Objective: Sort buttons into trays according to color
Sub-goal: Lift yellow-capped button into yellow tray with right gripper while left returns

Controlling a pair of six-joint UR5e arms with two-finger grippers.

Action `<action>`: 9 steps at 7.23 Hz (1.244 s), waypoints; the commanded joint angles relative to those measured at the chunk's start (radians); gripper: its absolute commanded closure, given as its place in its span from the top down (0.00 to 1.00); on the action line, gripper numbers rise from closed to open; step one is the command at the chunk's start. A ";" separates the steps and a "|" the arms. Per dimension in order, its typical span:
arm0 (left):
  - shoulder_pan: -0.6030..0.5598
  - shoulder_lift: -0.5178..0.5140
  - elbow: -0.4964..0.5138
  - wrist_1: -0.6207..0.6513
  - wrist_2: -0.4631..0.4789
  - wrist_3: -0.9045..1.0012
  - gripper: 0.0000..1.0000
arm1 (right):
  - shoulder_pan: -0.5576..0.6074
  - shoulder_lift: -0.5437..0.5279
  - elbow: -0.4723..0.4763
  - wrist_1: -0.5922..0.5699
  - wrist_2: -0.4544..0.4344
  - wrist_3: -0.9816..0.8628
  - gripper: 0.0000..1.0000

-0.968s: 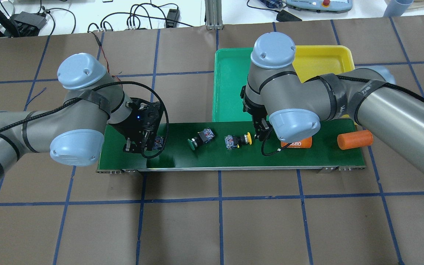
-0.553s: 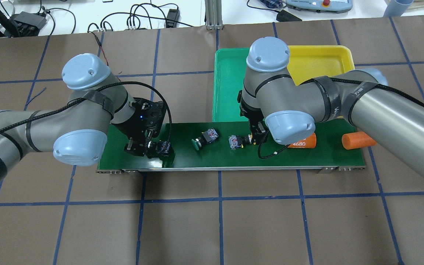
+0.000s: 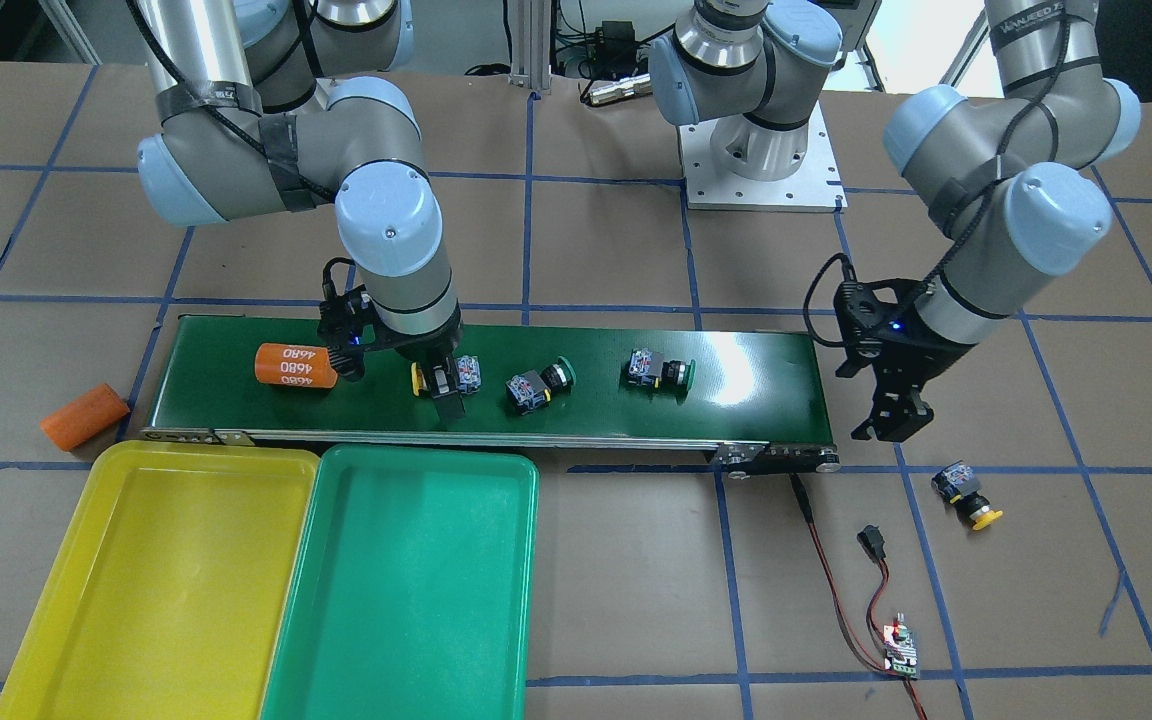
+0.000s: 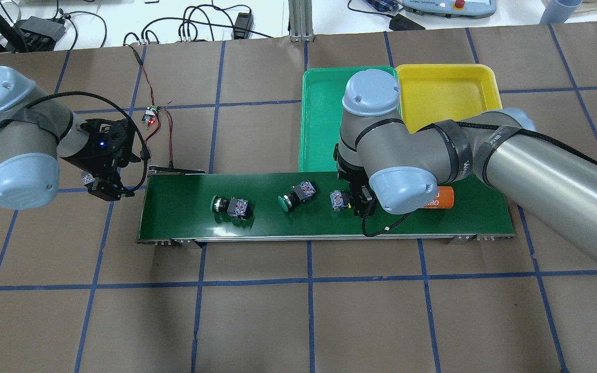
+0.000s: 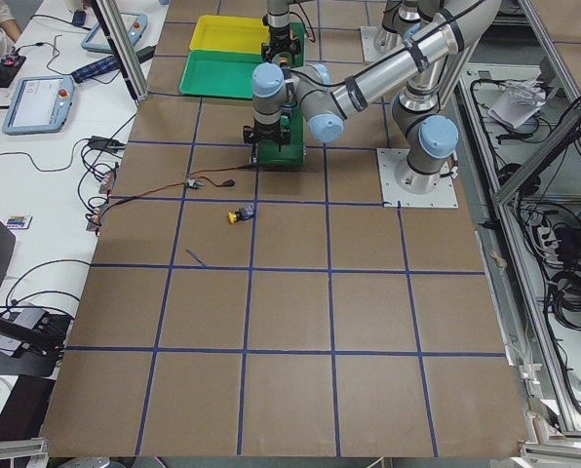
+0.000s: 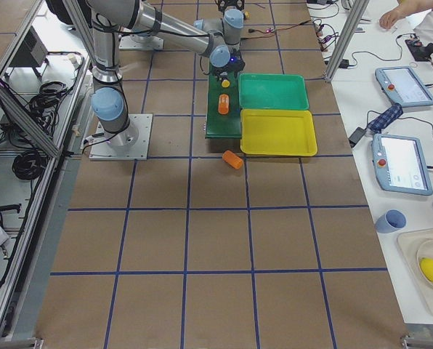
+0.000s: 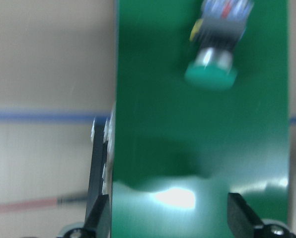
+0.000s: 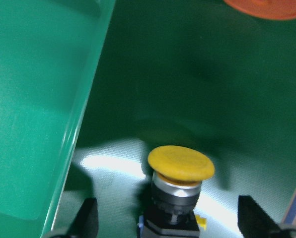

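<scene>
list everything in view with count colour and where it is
green buttons: two, green caps, lying on the conveyor belt
yellow buttons: two, yellow caps, one on the belt, one on the table past the belt's end
trays: two, yellow tray and green tray, side by side along the belt
orange cylinders: two, one marked 4680 on the belt, one on the table
circuit board: one, red and black wires, on the table
left gripper: open, empty, over the table
right gripper: open, around the belt's yellow button
</scene>
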 commanded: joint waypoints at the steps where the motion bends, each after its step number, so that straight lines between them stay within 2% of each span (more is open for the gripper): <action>1: 0.097 -0.122 0.091 0.025 0.036 0.456 0.83 | 0.001 0.003 0.009 0.000 -0.008 0.000 1.00; 2: 0.110 -0.167 0.109 0.028 0.123 0.594 0.83 | 0.001 0.003 0.006 0.000 -0.010 -0.009 0.32; 3: 0.117 -0.202 0.116 0.072 0.156 0.656 0.83 | -0.011 -0.006 0.006 0.000 -0.014 0.000 0.00; 4: 0.119 -0.235 0.111 0.158 0.172 0.663 0.83 | -0.018 -0.010 -0.004 -0.004 -0.025 -0.002 0.00; 5: 0.119 -0.270 0.111 0.186 0.187 0.666 0.79 | -0.022 -0.013 -0.005 -0.005 -0.062 0.000 0.00; 6: 0.119 -0.290 0.111 0.227 0.187 0.698 0.62 | -0.027 -0.019 -0.010 -0.011 -0.068 0.000 0.00; 7: 0.119 -0.305 0.111 0.258 0.187 0.703 0.56 | -0.063 -0.023 -0.031 -0.010 -0.089 -0.002 0.00; 8: 0.119 -0.312 0.113 0.260 0.184 0.703 0.37 | -0.124 -0.022 -0.062 -0.026 -0.165 0.001 0.00; 9: 0.118 -0.300 0.114 0.261 0.178 0.694 0.04 | -0.215 -0.014 -0.086 -0.040 -0.186 -0.014 0.00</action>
